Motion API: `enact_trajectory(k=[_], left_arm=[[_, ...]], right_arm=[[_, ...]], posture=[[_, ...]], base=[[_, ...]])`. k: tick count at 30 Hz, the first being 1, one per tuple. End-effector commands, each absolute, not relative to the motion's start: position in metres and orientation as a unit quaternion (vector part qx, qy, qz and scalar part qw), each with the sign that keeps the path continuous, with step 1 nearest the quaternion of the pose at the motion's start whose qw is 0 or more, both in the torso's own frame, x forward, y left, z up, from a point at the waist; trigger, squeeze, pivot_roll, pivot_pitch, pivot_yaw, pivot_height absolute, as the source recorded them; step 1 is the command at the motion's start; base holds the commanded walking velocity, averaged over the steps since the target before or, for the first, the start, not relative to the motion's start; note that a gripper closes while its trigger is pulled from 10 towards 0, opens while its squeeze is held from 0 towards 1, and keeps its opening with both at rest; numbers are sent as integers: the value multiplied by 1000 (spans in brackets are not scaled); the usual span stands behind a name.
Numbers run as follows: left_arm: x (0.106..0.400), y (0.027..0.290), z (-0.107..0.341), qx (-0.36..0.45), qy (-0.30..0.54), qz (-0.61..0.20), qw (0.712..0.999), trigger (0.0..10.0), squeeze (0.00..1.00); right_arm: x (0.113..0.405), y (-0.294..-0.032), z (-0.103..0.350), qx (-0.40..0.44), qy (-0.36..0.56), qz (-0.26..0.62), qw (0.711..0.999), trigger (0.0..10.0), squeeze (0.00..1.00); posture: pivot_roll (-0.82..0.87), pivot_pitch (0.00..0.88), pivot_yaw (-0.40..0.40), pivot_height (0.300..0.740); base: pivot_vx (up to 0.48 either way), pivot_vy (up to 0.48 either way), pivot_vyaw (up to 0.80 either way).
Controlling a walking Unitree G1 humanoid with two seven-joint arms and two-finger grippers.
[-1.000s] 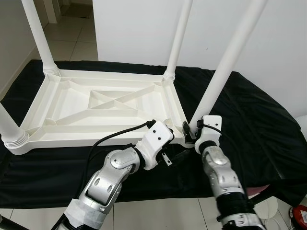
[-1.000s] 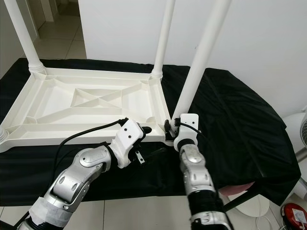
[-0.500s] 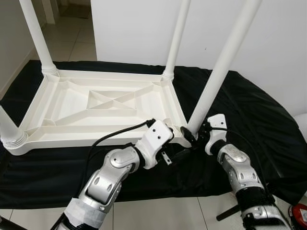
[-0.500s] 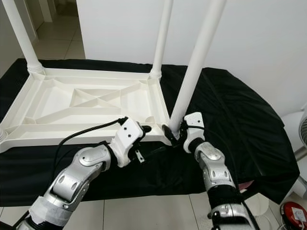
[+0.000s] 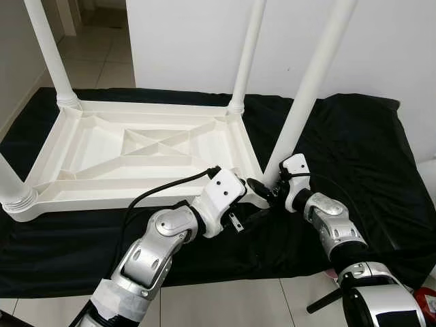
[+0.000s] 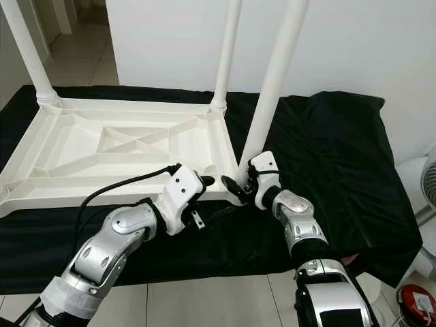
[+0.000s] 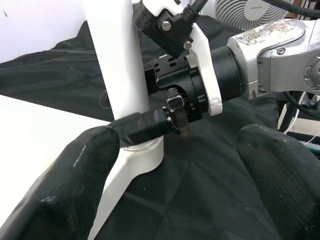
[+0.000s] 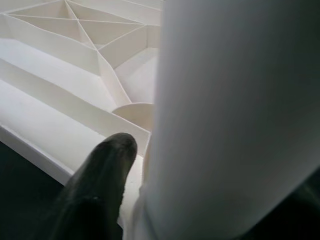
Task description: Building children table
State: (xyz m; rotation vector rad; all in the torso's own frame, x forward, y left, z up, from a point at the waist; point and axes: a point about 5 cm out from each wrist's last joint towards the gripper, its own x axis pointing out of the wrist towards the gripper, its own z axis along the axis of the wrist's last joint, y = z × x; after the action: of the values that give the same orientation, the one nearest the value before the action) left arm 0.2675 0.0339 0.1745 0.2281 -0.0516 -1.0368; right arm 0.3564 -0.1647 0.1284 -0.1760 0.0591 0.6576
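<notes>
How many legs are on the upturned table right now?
4: far-left leg, far-right leg, near-right leg with the right gripper at its base, and near-left leg, mostly cut off by the frame edge.

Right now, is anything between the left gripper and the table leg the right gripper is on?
Only one of the right gripper's fingers. The left gripper hangs open just short of the near-right leg; only the right gripper, fingers around the leg's base, sits there.
</notes>
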Motion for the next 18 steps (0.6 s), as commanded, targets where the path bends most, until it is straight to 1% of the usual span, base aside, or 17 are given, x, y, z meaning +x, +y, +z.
enact_trajectory(k=[1, 5, 12, 13, 14, 15, 16, 17, 18], left_arm=[[269, 34, 177, 116, -27, -484, 867, 10000, 0], [269, 34, 177, 115, -27, -483, 868, 10000, 0], [268, 33, 177, 114, -27, -483, 868, 10000, 0], [268, 32, 177, 113, -27, -483, 868, 10000, 0], [268, 32, 177, 113, -27, -483, 868, 10000, 0], [268, 32, 177, 112, -27, -484, 868, 10000, 0], [268, 32, 177, 111, -27, -483, 868, 10000, 0], [268, 32, 177, 111, -27, -483, 868, 10000, 0], [268, 32, 176, 110, -26, -483, 868, 10000, 0]], right_arm=[[353, -159, 117, -91, 58, 347, 931, 0, 0], [350, -163, 111, -92, 74, 357, 927, 0, 0], [349, -170, 109, -86, 72, 353, 929, 0, 0], [349, -172, 109, -81, 68, 337, 935, 3216, 0], [349, -172, 109, -81, 68, 337, 935, 3216, 0], [350, -174, 109, -73, 66, 324, 941, 9922, 0], [351, -176, 109, -65, 66, 309, 947, 10000, 0], [351, -176, 109, -65, 66, 309, 947, 10000, 0], [353, -178, 111, -59, 57, 266, 960, 10000, 0]], posture=[[21, 0, -71, 740], [19, 0, -72, 740], [15, 0, -74, 740], [9, 0, -78, 740], [9, 0, -78, 740], [9, 0, -78, 740], [9, 0, -78, 740], [9, 0, -78, 740], [9, 0, -78, 740]], base=[[0, 0, 0], [0, 0, 0], [0, 0, 0], [0, 0, 0], [0, 0, 0], [0, 0, 0], [0, 0, 0], [0, 0, 0], [0, 0, 0]])
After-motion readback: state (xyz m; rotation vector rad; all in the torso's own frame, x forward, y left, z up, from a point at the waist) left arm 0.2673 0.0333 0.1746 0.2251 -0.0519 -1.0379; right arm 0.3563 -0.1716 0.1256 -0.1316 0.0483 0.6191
